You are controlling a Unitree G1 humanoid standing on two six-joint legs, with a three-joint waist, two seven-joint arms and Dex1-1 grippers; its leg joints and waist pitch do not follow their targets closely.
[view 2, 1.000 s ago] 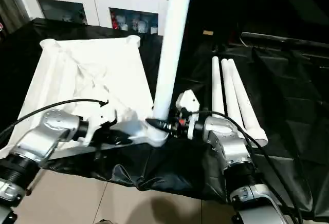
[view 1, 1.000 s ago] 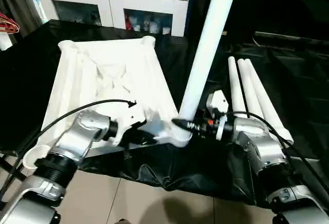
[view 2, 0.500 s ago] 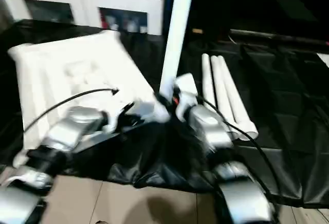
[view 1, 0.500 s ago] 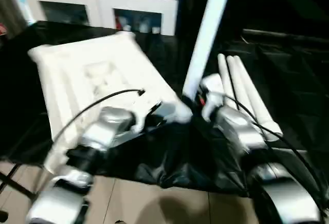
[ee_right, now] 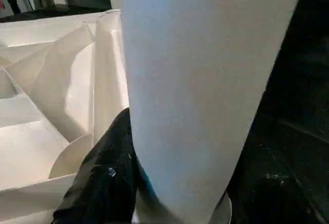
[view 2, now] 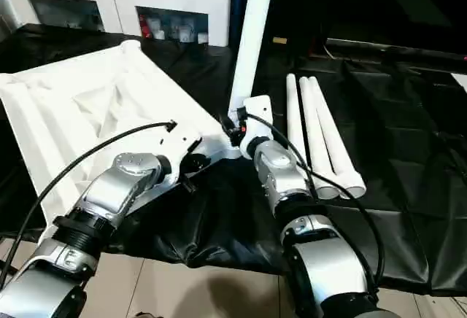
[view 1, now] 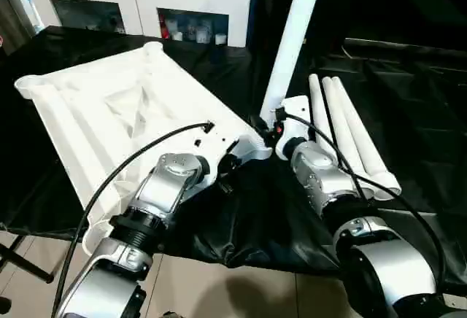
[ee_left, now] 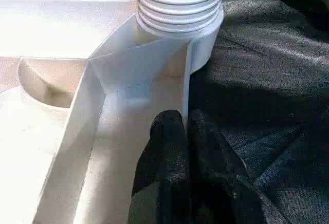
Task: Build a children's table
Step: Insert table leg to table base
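Tabletop (view 1: 109, 106) lies upside down on my desk (view 1: 408, 114); left hand (ee_left: 177, 131) pinches its corner rib, right hand (view 1: 268, 130) grips the upright leg (view 1: 292, 41) in that corner socket.

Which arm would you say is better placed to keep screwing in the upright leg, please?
Right: its fingers already hug the upright round white plastic leg, while the left fingers pinch the white ribbed tabletop's rim beside the socket.

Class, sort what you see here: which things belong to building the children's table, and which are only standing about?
Belonging to the job:
- table top, underside up
- upright leg in its corner socket
- three spare legs lying on the black cloth

Only standing about:
- white cabinet with glass doors
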